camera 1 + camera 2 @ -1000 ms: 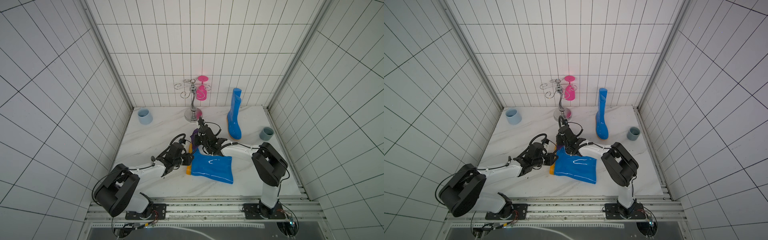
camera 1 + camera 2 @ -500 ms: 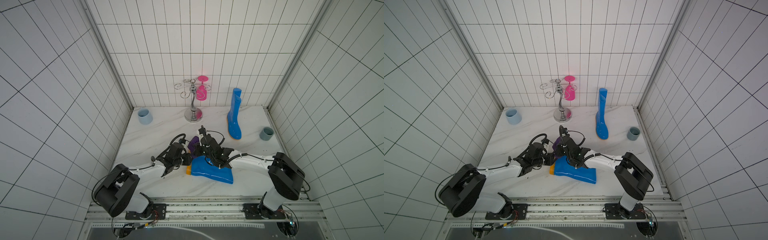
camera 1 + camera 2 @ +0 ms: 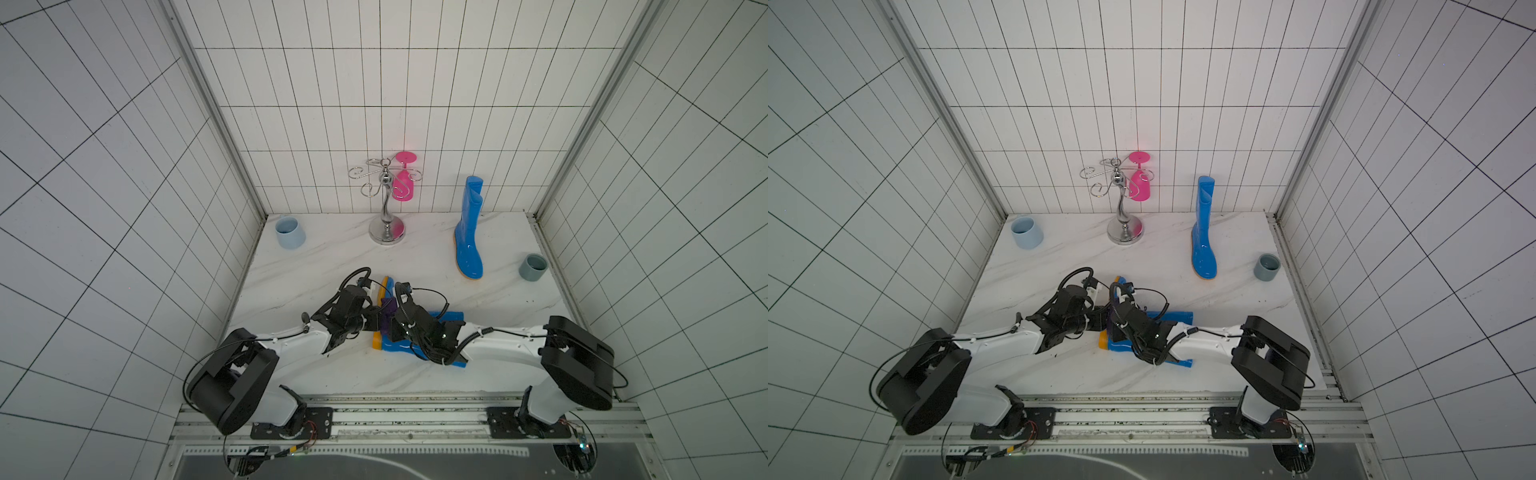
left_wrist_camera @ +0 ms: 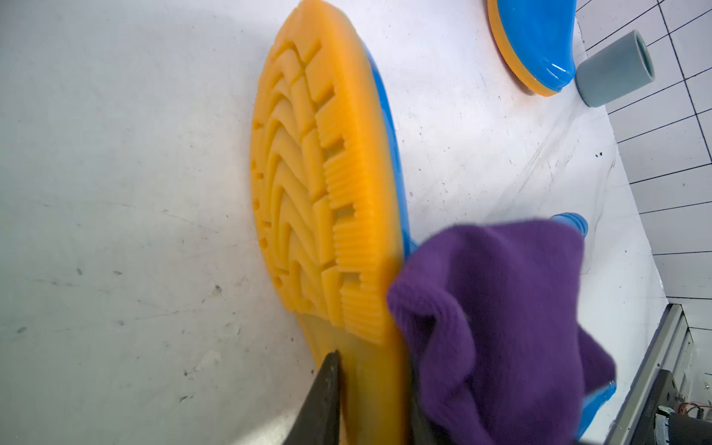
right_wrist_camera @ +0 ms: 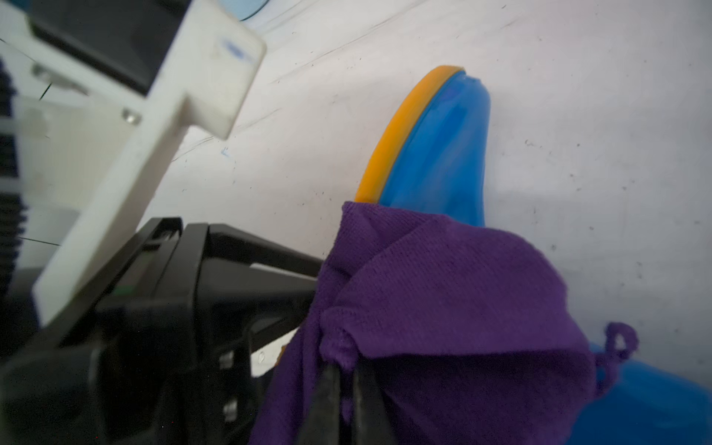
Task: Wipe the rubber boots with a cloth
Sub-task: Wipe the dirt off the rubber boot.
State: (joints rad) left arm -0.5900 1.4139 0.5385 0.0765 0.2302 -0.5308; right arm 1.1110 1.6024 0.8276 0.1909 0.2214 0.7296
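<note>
While the left arm (image 3: 291,345) and the right arm (image 3: 507,349) both reach low over the near middle of the counter (image 3: 316,266), one boot lies on its side between them. This lying boot (image 3: 1173,318) has its orange sole (image 4: 308,173) facing left and its toe pointing to the far side. Its blue leg stretches right under the right arm, which hides much of it in both top views. The left gripper (image 4: 371,370) comes at the sole from the left. Its jaws stand narrow, one on each side of the narrow middle of the sole, closed on it there. The right gripper (image 5: 345,375) has its jaws pinched tight on a fold of the cloth (image 5: 443,308). The purple cloth hangs from that pinch and is draped over the foot of the lying boot, touching the blue upper and the edge of the sole just beside the left jaws. In a top view the cloth (image 3: 385,320) shows as a dark patch between the two grippers

The upright boot (image 3: 469,237) stands at the far right of the counter, well apart from the arms, with its toe toward the near side. A grey cup (image 3: 533,268) sits just right of it, near the right wall. A light-blue cup (image 3: 290,232) sits in the far left corner. At the far middle a chrome stand (image 3: 386,208) holds a pink glass (image 3: 402,189) hung upside down
</note>
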